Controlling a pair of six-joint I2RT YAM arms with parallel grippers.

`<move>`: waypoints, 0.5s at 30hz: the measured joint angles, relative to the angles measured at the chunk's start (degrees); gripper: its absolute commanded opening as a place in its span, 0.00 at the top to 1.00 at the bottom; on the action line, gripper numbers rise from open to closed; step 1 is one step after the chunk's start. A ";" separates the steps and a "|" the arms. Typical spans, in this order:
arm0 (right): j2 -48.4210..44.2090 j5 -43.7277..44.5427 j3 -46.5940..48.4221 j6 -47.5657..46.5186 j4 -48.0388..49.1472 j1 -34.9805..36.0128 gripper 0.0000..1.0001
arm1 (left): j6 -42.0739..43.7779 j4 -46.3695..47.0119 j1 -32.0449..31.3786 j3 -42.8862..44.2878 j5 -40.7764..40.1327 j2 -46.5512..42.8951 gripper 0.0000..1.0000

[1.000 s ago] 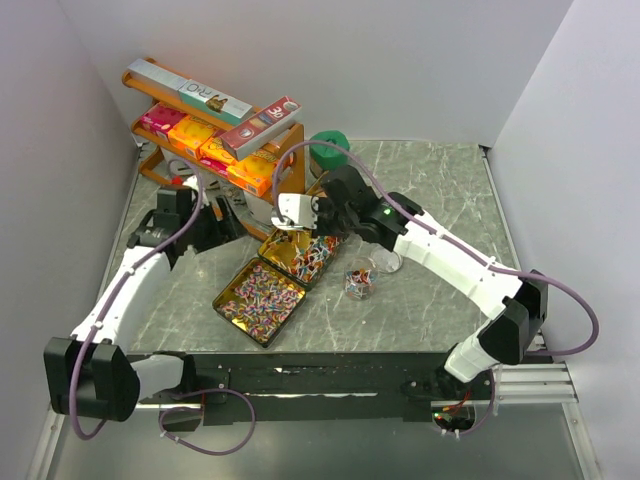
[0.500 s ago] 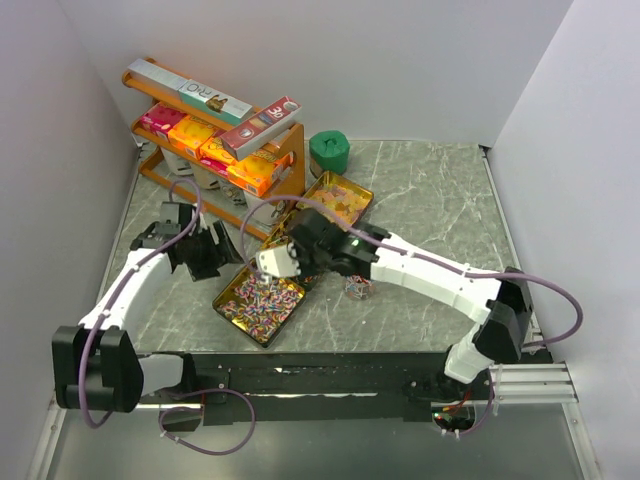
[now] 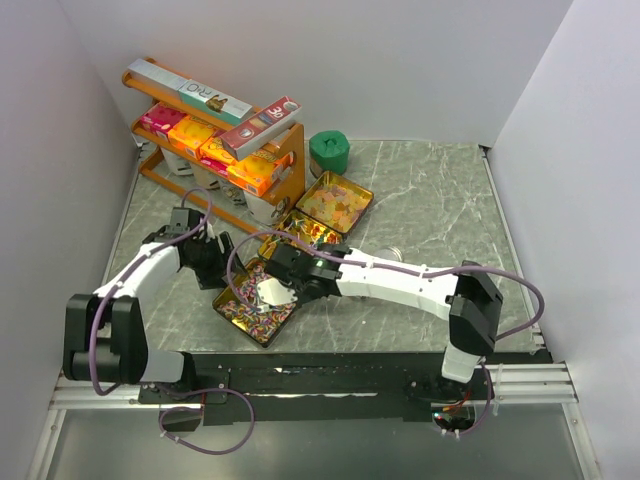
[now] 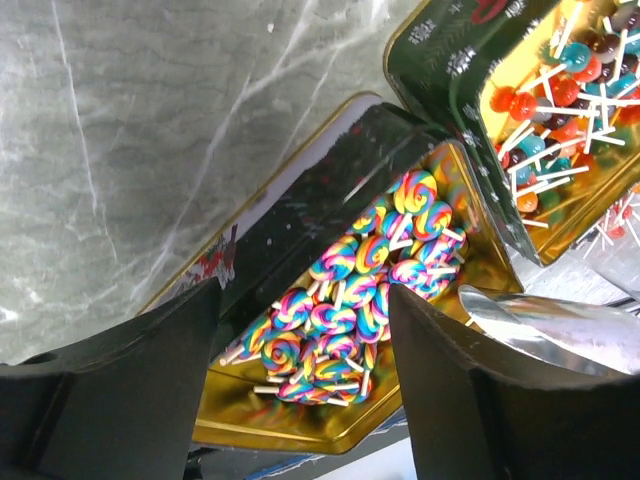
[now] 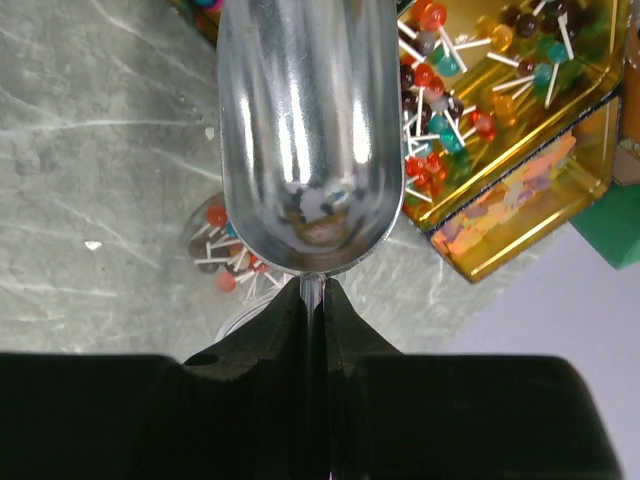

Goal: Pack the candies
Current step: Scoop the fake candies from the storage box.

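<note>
Three open gold tins hold candies. The near tin (image 3: 243, 312) holds rainbow swirl candies (image 4: 365, 285), the middle tin (image 3: 305, 232) red-blue candies (image 4: 565, 70), and the far tin (image 3: 336, 199) orange-yellow ones. My right gripper (image 3: 293, 278) is shut on the handle of an empty metal scoop (image 5: 310, 130), which hangs over the near tin (image 3: 268, 292). A clear jar (image 5: 228, 258) with a few red-blue candies sits below the scoop in the right wrist view. My left gripper (image 3: 217, 268) is open and empty at the near tin's left rim, its fingers (image 4: 140, 380) straddling the tin's corner.
An orange rack (image 3: 160, 170) with orange and pink boxes stands at the back left, with long boxes on top (image 3: 260, 125). A green lidded container (image 3: 328, 152) sits behind the far tin. White walls close in on both sides.
My right arm has swung the scoop from the middle tin down-left to over the near tin. My left gripper has moved nearer, up to the near tin's left rim.
</note>
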 measured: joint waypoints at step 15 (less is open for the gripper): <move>5.70 11.21 0.04 0.39 2.19 6.75 1.00 | -1.31 4.74 -0.07 0.00 2.16 4.37 0.45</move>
